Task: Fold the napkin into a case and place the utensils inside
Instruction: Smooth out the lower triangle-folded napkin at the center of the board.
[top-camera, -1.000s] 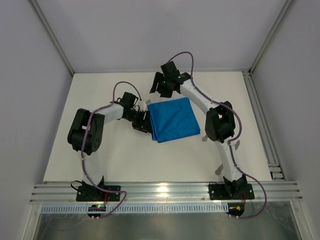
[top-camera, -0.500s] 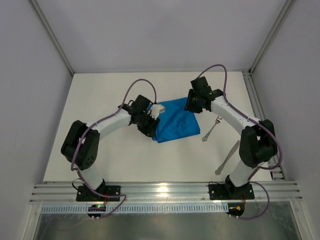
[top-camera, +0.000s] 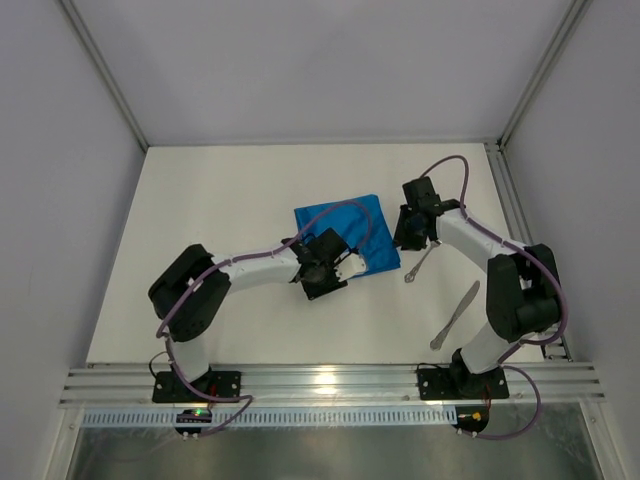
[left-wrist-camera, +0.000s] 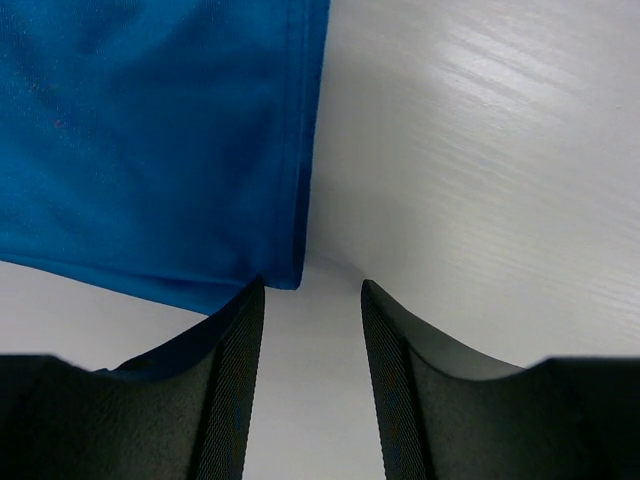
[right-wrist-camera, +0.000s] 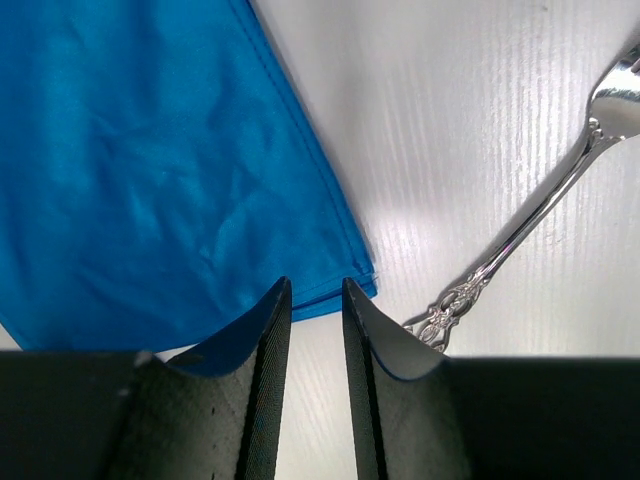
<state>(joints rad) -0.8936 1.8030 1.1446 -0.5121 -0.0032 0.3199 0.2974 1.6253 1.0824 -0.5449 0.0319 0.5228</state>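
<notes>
The blue napkin lies folded flat on the white table, a rough square. My left gripper sits low at its near left corner, partly covering it from above. In the left wrist view the napkin fills the upper left and the left gripper is open, bare table in the gap, the left fingertip touching the corner. My right gripper is at the napkin's right near corner. Its view shows the right gripper with a narrow gap, open, above the napkin's edge. The fork lies just right.
The fork lies slanted by the napkin's right corner, and a knife lies further toward the near right. Metal rails run along the table's right side and near edge. Grey walls close in the left and back.
The left gripper swung from the napkin's left edge round to its near corner. The right arm drew back from the far edge to the right near corner, its jaws narrowing.
</notes>
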